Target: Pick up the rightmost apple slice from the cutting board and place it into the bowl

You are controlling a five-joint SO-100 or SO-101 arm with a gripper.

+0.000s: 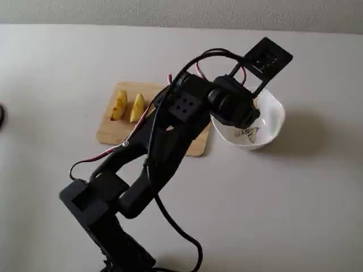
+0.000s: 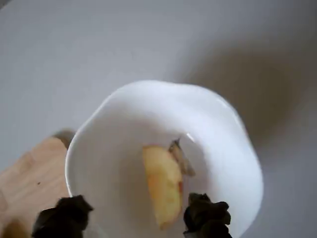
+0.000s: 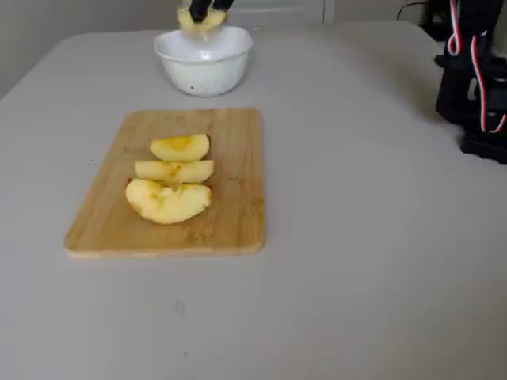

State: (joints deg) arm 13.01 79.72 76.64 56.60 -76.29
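The apple slice [image 2: 162,188], a pale yellow wedge, is over the inside of the white bowl [image 2: 237,148], close against the right fingertip [image 2: 205,218]. My gripper [image 2: 134,218] is open, with its jaws far wider apart than the slice. In a fixed view the slice [image 3: 202,20] shows at the gripper tip [image 3: 207,9], just above the rim of the bowl [image 3: 204,67]; I cannot tell whether it touches the bottom. The bowl's squiggle mark [image 2: 181,158] lies beside the slice. The wooden cutting board [image 3: 230,222] holds three deeper yellow wedges [image 3: 174,170].
My arm reaches over the right part of the board [image 1: 113,133] to the bowl [image 1: 275,113], hiding one wedge there. The arm's base with red wires [image 3: 475,79] stands at the right. A dark object [image 1: 1,115] sits at the left edge.
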